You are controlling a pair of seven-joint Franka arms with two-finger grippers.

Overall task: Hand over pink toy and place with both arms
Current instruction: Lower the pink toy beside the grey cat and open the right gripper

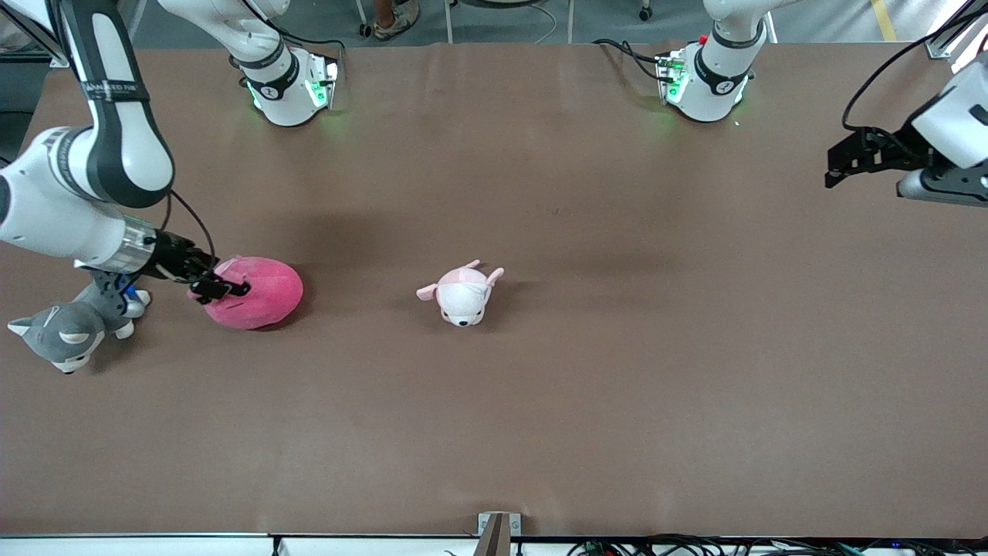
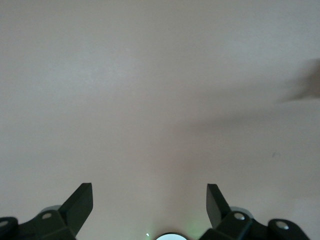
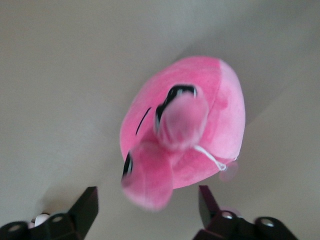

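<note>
The pink toy (image 1: 266,297) lies on the brown table toward the right arm's end; in the right wrist view (image 3: 210,120) its black eyes and snout face the camera. My right gripper (image 1: 218,287) is high above the toy's end nearest the husky, open, and the whole toy lies well below its spread, empty fingertips (image 3: 148,195). My left gripper (image 1: 830,174) hangs open and empty in the air over the left arm's end of the table; its wrist view shows only bare table between the fingers (image 2: 150,192).
A grey-and-white husky plush (image 1: 65,328) lies beside the right arm's wrist at the table's end. A small white puppy plush (image 1: 463,296) lies near the table's middle. The table's front edge (image 1: 494,533) runs along the bottom.
</note>
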